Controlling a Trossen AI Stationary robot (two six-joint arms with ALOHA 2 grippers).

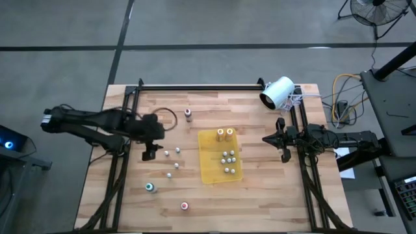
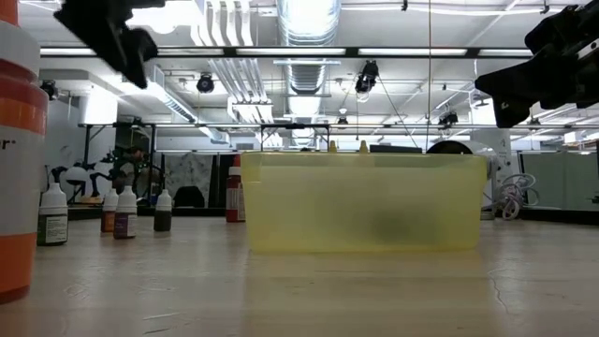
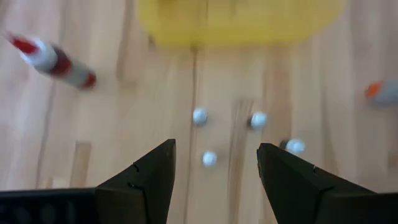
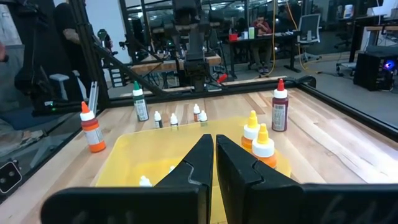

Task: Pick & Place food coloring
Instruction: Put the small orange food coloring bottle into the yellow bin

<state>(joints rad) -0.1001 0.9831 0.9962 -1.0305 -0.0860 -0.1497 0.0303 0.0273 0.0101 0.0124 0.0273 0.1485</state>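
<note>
The food coloring bottles are spread over the table. Two yellow-topped ones [image 1: 225,132] and several small white ones [image 1: 227,160] stand in the deep yellow bin [image 1: 211,172]. Several small white ones [image 1: 173,159] stand loose on the wood to its left. My left gripper [image 3: 216,149] hangs open above these, pointing steeply down, with one white cap [image 3: 209,158] showing between its fingers and clear of them. My right gripper [image 4: 214,142] is shut and empty, held level at the table's right side [image 1: 284,140].
A maroon-topped bottle [image 1: 188,114] stands toward the far side. A teal-topped one [image 1: 150,187] and an orange one [image 1: 184,206] stand near the front edge. A white cylinder device [image 1: 277,93] lies at the far right corner. Black frame rails [image 1: 195,86] border the table.
</note>
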